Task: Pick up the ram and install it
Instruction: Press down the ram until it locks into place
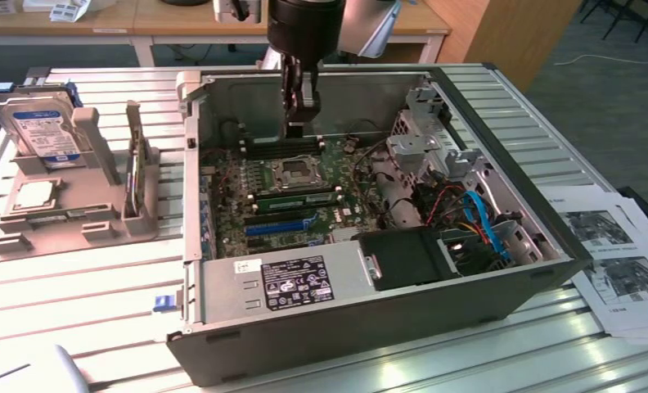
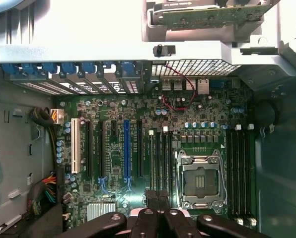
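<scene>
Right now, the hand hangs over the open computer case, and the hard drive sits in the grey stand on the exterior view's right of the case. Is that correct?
Not quite. The exterior view shows the hard drive in the grey stand on the exterior view's left of the computer case, not its right. The hand does hang over the open case.

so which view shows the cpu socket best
The wrist view: it looks straight down on the cpu socket, so its metal frame and square middle show whole. The exterior view shows the same socket from a slant, farther off, just below the shut gripper.
</scene>
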Available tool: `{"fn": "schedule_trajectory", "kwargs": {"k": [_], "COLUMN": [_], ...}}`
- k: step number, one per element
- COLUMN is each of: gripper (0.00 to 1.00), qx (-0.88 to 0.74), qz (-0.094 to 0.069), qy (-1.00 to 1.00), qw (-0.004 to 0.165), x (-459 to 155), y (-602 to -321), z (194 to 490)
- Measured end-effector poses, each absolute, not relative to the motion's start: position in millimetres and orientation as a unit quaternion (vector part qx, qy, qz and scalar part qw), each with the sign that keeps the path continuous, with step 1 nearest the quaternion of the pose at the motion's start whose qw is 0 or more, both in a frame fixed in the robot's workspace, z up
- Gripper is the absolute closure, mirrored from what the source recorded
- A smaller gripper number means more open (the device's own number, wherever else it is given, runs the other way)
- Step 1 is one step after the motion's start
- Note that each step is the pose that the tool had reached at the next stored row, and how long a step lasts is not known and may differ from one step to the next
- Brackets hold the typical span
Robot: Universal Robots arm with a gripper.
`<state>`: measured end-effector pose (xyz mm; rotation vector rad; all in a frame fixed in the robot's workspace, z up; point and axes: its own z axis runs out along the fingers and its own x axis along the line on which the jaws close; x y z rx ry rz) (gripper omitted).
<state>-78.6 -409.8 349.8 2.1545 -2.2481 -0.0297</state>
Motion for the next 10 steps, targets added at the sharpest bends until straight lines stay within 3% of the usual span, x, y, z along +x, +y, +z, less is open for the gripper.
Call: {"fn": "schedule_trajectory", "kwargs": {"k": [10], "gripper": [0.90], "qx": [0.692], "qz": [-0.010], "qy": [-0.722], "qw": [0.014], "x": [-78.6], "y": [-409.8], "z": [349.8]}}
